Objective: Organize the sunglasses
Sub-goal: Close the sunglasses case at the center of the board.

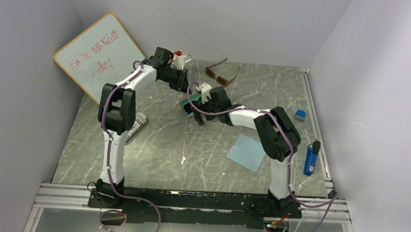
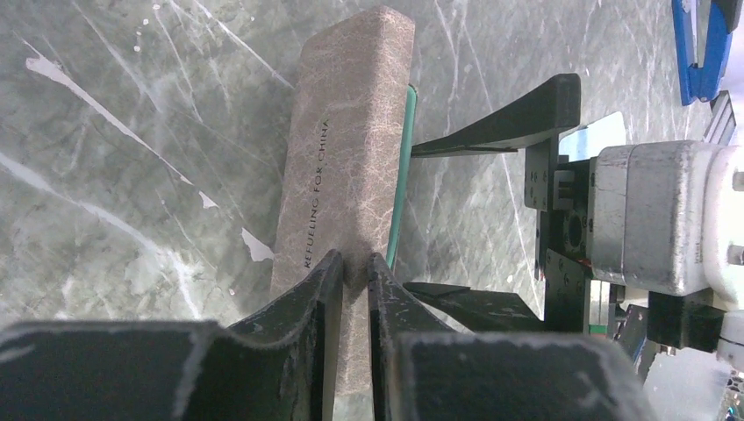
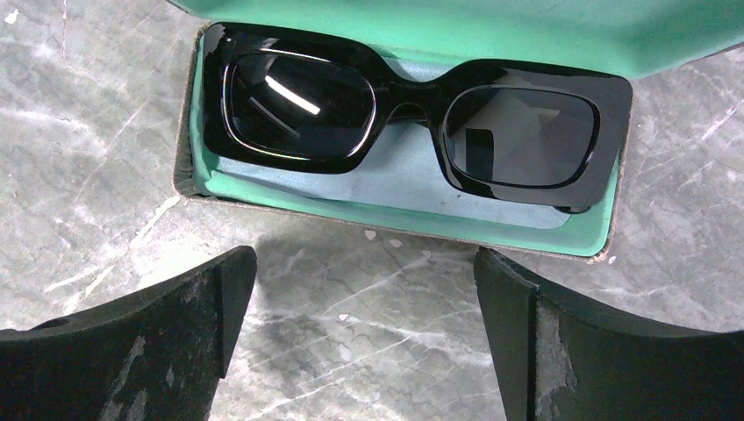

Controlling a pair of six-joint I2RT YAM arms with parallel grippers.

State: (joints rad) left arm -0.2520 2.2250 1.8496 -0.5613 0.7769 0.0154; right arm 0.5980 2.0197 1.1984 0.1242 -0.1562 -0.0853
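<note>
The black sunglasses [image 3: 412,114] lie folded in the open brown case [image 3: 386,219], on a light blue cloth. My left gripper [image 2: 355,263] is shut on the edge of the case's raised lid [image 2: 351,132], which shows between its fingertips. My right gripper [image 3: 364,281] stands wide open just in front of the case, nothing between its fingers, and one finger [image 2: 518,118] shows beside the lid. From above, both grippers meet at the case [image 1: 185,101]: left gripper [image 1: 184,93], right gripper [image 1: 199,117]. The brown sunglasses [image 1: 221,73] lie unfolded on the table behind them.
A whiteboard [image 1: 98,54] leans at the back left. A grey pouch [image 1: 137,125] lies by the left arm. A light blue cloth [image 1: 247,151] lies near the right arm. A small blue block [image 1: 300,114] and a blue tool [image 1: 310,159] sit at the right edge.
</note>
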